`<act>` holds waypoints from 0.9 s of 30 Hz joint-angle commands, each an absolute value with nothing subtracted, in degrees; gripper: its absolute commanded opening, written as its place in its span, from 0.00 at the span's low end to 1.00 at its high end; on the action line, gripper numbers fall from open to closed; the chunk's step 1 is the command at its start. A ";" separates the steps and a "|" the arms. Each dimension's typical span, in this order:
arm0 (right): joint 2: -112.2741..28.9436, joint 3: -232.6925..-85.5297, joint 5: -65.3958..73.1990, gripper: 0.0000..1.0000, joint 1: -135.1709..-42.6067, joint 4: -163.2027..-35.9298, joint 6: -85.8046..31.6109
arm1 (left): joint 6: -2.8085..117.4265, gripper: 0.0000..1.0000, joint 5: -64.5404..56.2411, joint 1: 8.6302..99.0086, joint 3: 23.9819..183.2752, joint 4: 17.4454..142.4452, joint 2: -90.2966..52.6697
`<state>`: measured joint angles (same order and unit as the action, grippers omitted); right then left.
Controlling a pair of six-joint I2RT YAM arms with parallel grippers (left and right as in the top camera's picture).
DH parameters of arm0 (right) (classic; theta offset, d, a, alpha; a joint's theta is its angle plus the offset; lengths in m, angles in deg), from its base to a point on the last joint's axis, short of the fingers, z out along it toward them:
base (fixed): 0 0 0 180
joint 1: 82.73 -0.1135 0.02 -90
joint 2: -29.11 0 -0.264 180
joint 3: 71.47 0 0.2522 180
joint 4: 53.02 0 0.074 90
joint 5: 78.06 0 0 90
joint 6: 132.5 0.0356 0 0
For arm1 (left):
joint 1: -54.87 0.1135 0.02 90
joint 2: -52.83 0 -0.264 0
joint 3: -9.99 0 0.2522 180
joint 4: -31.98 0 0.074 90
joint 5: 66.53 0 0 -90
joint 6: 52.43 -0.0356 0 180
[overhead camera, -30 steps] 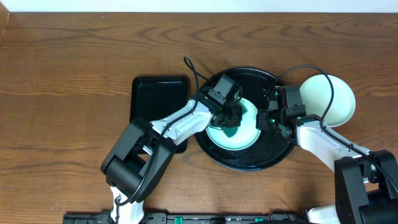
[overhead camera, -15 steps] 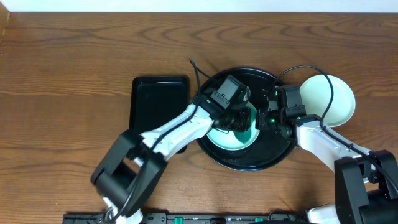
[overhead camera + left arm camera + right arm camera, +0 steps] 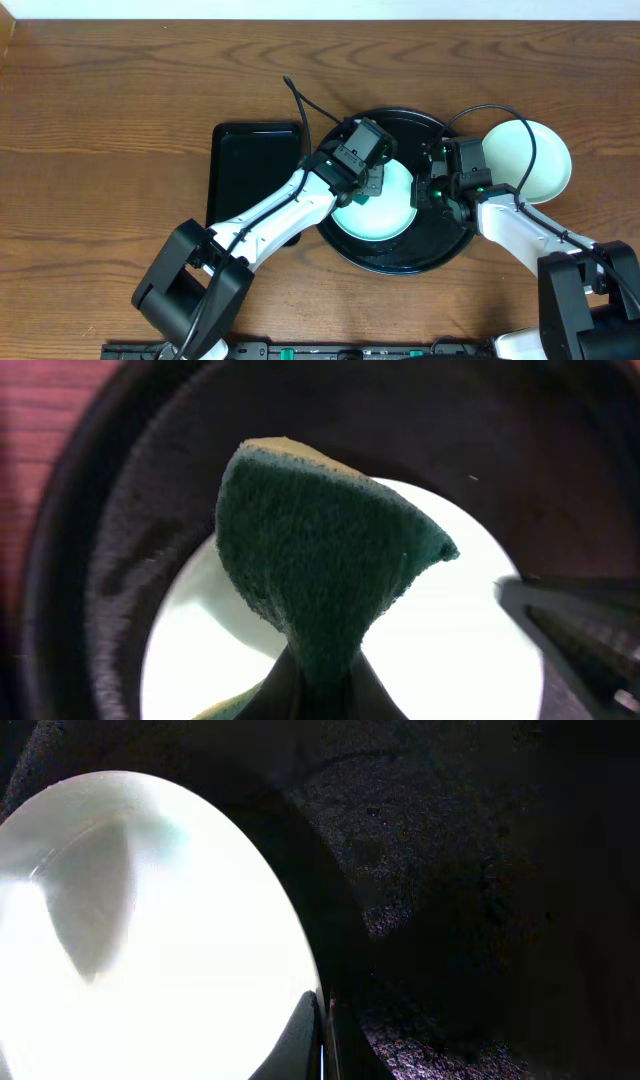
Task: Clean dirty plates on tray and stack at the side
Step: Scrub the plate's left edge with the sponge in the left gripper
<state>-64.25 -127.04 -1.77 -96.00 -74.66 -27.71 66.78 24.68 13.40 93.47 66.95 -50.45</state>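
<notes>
A pale mint plate [image 3: 385,210] lies in the round black tray [image 3: 400,255]. My left gripper [image 3: 372,183] is over the plate's upper left part, shut on a dark green sponge with a yellow back [image 3: 320,570]. The sponge hangs just over the bright plate [image 3: 450,650]. My right gripper [image 3: 432,192] is at the plate's right edge, its jaws shut on the rim. In the right wrist view the plate [image 3: 150,940] fills the left side, with its rim pinched in my right gripper [image 3: 322,1038]. Another pale plate [image 3: 535,160] rests on the table right of the tray.
A smaller rectangular black tray [image 3: 255,165] sits just left of the round one, under my left arm. Brown wooden table [image 3: 110,130] stretches to the left and to the back. Cables arch over the round tray's rear rim.
My left gripper carried the sponge right across the plate and then back up and to the left. The right gripper and the plate have stayed in place.
</notes>
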 commanded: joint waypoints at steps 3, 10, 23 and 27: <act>-64.78 -126.90 -2.67 0.01 -96.64 -74.46 -28.21 | 65.67 0.08 29.42 13.44 92.11 67.15 -50.28; -64.78 -126.90 -2.67 0.01 -96.64 -74.46 -28.23 | 65.69 0.08 32.11 13.44 92.11 67.06 -51.85; -64.78 -126.90 -2.69 0.01 -96.66 -74.46 -28.23 | 65.71 0.08 31.83 13.42 92.09 67.10 -59.24; -64.78 -126.90 -2.69 0.01 -96.66 -74.46 -28.21 | 65.73 0.08 28.85 13.42 92.09 67.10 -59.92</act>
